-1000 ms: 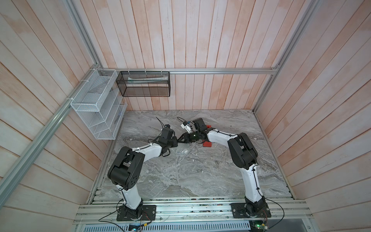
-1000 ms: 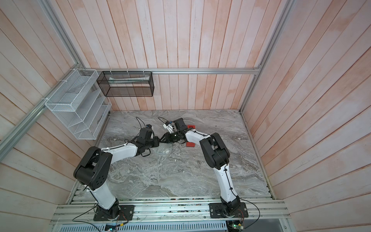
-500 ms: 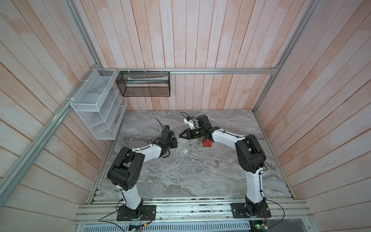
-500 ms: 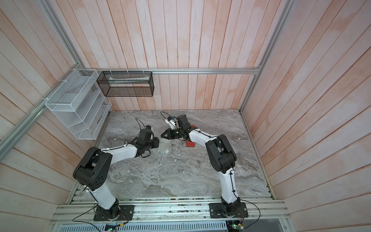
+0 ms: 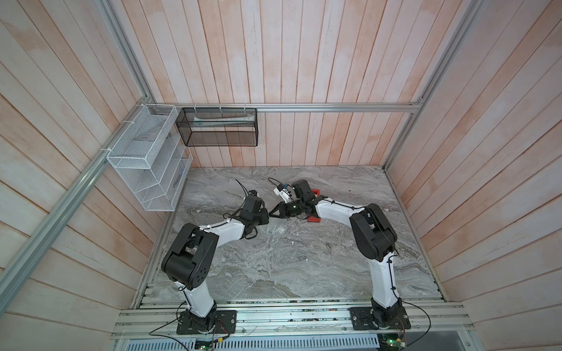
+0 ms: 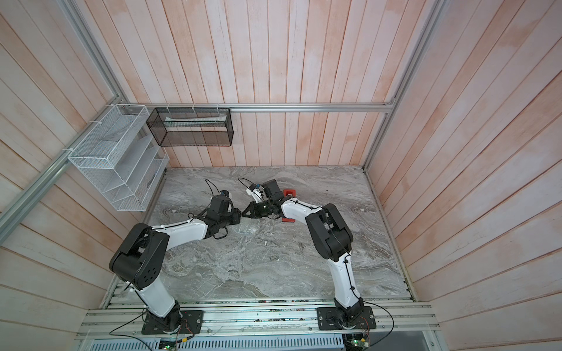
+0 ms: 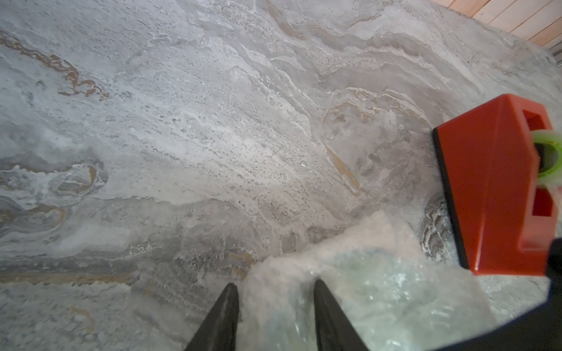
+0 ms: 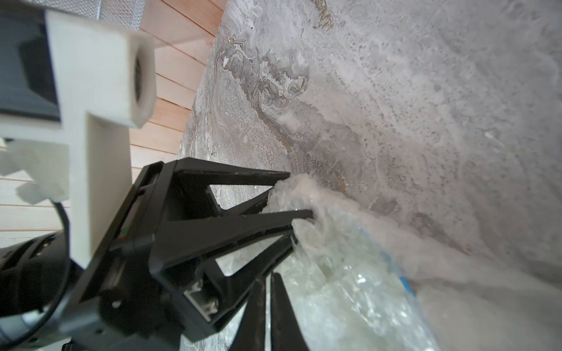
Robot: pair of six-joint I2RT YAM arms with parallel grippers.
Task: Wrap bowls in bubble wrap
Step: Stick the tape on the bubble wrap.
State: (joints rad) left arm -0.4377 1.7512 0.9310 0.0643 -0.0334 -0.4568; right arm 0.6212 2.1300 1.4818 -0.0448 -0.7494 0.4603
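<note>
- The left pincer (image 7: 274,284), black with two tapering fingers, is clamped on a bunched fold of the clear, whitish, crinkly plastic bubble wrap (image 7: 380,291). The fold fills the gap between its fingers.
- The right pincer (image 8: 268,276) has its fingers drawn together with only a sliver between them. Its tips rest against the wrap, and I cannot tell whether a layer is pinched there.
- In both top views the two pincers meet tip to tip, just to the robot's left of the red plastic block-shaped tape dispenser (image 5: 313,219).
- The wrap lies bundled on the grey marbled tabletop (image 5: 289,264), just beside the dispenser's dark base edge, between the dispenser and the left pincer.
- The small round bowl (image 8: 403,278) sits inside that bundle next to the dispenser. Only a bluish curved edge shows through the plastic, and its leaf print cannot be made out.
- A pale green roll of tape (image 7: 549,158) sits in the dispenser's cut-out, on the side facing away from the bundle.
- The right arm reaches over the dispenser and hides its middle in both top views.
</note>
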